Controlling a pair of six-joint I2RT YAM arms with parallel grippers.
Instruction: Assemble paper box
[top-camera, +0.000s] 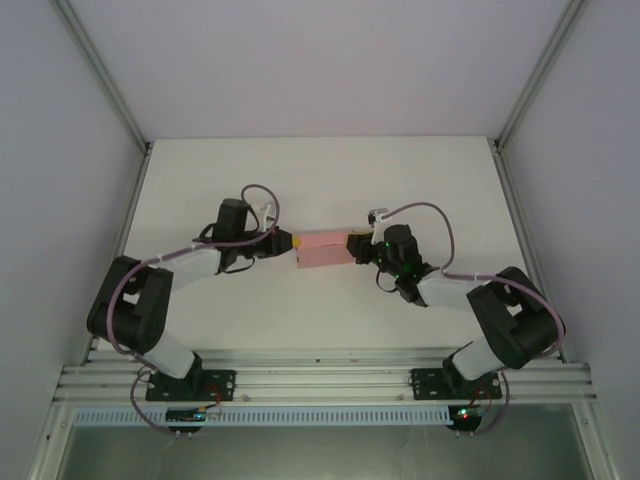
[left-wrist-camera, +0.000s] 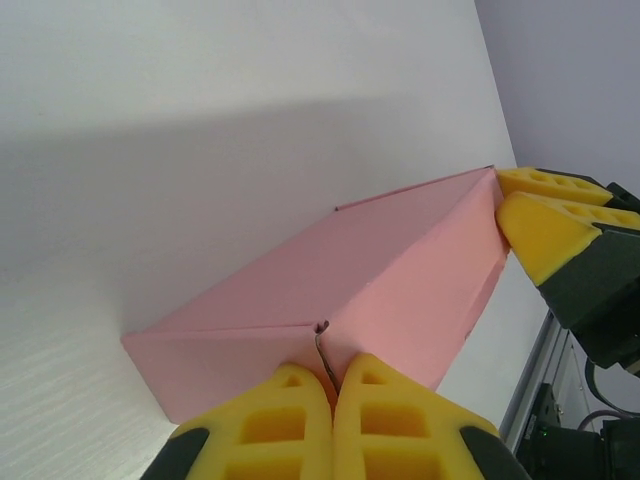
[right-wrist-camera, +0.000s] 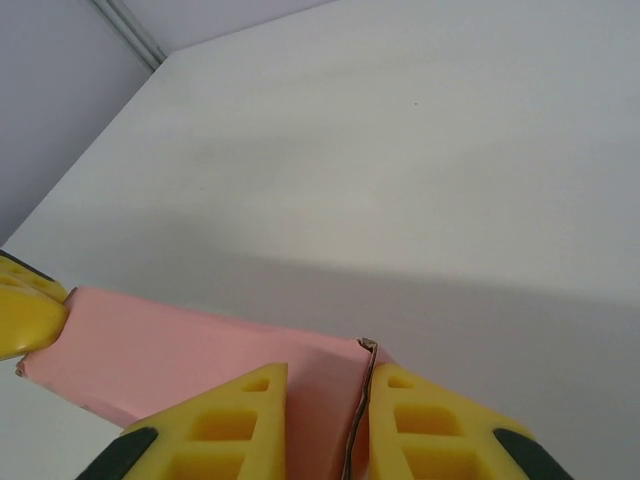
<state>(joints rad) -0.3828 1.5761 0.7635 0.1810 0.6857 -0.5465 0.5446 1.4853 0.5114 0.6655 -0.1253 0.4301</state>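
1. The paper box (top-camera: 322, 249) is one plain pink box. It sits right between the two pincers, with one pincer at each short end.
2. From the top, both ends of the box are tucked under the pincer tips, so the end flaps are hard to see there. I cannot see the inside or the bottom of the box.
3. In the left wrist view, the paper box (left-wrist-camera: 380, 280) reaches away from the left pincer (left-wrist-camera: 333, 385). The two yellow fingers (left-wrist-camera: 285, 420) are pressed together on a thin edge of pink card at the near end. The bottom of the picture cuts the fingers off.
4. At the far end in that view, the right pincer (left-wrist-camera: 510, 197) pinches the far corner of the box.
5. In the right wrist view, the right pincer (right-wrist-camera: 325, 375) has its two yellow fingers (right-wrist-camera: 420, 420) close on the near end of the paper box (right-wrist-camera: 200, 360). A thin card edge stands up between them, touching one finger. The left pincer (right-wrist-camera: 30, 310) is at the far end, mostly cut off by the picture's side.
6. From the top, the left pincer (top-camera: 290, 243) and the right pincer (top-camera: 352, 245) point at each other.
7. There are two arms, the left arm (top-camera: 150, 300) and the right arm (top-camera: 500, 310), each with one looping cable (top-camera: 420, 208).
8. The white table (top-camera: 320, 170) lies below both pincers. I cannot tell if the box touches it.
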